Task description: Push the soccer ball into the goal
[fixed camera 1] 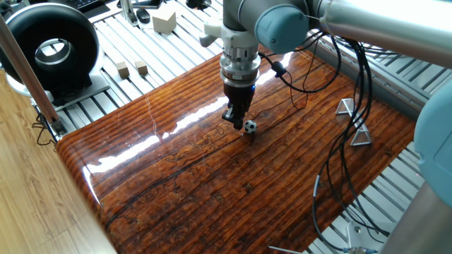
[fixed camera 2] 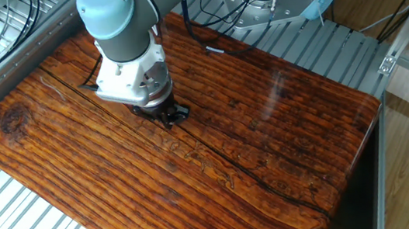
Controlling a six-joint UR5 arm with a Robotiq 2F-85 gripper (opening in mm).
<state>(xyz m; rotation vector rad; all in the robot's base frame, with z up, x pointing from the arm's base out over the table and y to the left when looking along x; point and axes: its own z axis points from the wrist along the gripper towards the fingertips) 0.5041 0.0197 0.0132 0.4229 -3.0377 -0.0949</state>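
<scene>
The tiny black-and-white soccer ball sits on the glossy wooden board near its middle. My gripper points straight down with its fingers together, tips just left of the ball and touching or nearly touching it. The goal, a small silver-grey metal frame with triangular sides, stands at the board's right edge, well to the right of the ball. In the other fixed view the gripper is low over the board; the arm hides the ball, and the goal is out of view.
A big black ring-shaped device stands at the back left. Small tan wooden cubes and a larger block lie on the slatted metal table behind the board. Black cables hang over the board's right side.
</scene>
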